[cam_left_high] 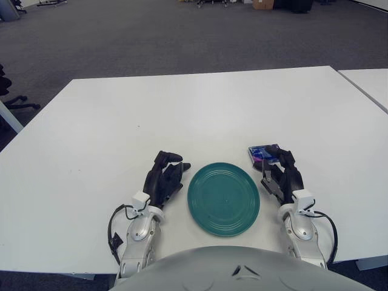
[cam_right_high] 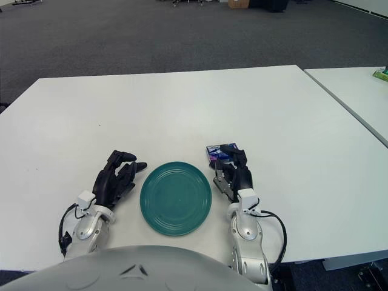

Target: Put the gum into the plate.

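A small blue pack of gum (cam_left_high: 262,150) lies flat on the white table, just beyond the right edge of the green plate (cam_left_high: 224,198). The plate is empty and sits near the table's front edge, between my two hands. My right hand (cam_left_high: 277,162) rests on the table right of the plate. Its fingers are relaxed and its fingertips (cam_left_high: 284,156) reach the near edge of the gum without closing on it. My left hand (cam_left_high: 171,165) lies on the table left of the plate, with relaxed fingers holding nothing.
The white table (cam_left_high: 182,103) stretches far ahead and to both sides. A second white table (cam_left_high: 371,82) stands close on the right across a narrow gap, with a small green object (cam_right_high: 382,74) at its edge. Grey carpet lies beyond.
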